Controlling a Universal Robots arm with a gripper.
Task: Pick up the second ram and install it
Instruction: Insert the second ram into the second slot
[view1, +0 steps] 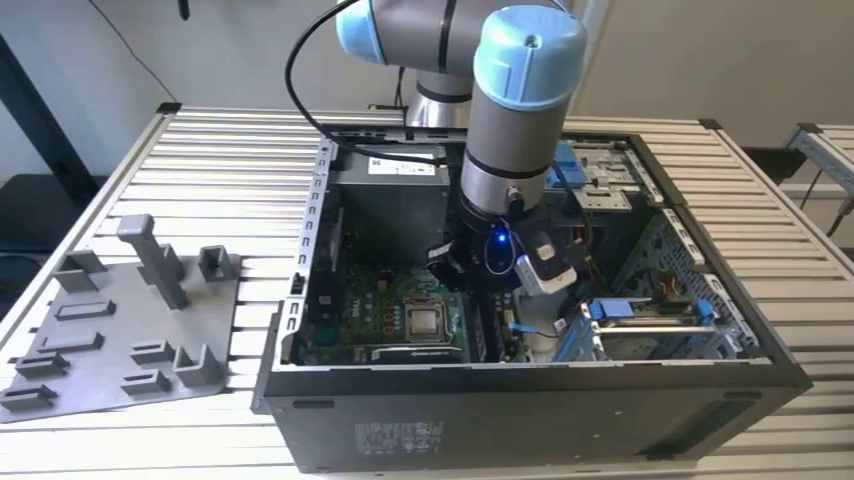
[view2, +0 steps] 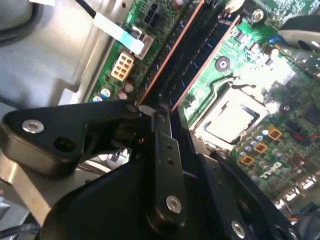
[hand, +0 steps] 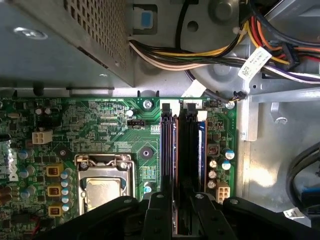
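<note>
My gripper (view1: 489, 292) is low inside the open computer case (view1: 534, 410), over the memory slots beside the processor socket (view1: 427, 322). In both wrist views its black fingers (view2: 160, 145) close in on one end of the second ram (hand: 188, 155), a long dark stick standing on edge in line with a slot. The gripper (hand: 182, 212) looks shut on that stick (view2: 182, 55). Another dark stick (hand: 168, 150) with a copper-coloured edge sits in the neighbouring slot, parallel and close to it.
On the slatted table at the exterior view's left lies a grey tray (view1: 120, 340) with upright posts. Inside the case, a metal power supply (view1: 387, 185) and a cable bundle (hand: 210, 55) lie beyond the slots. A drive cage (view1: 654, 320) is at the exterior view's right.
</note>
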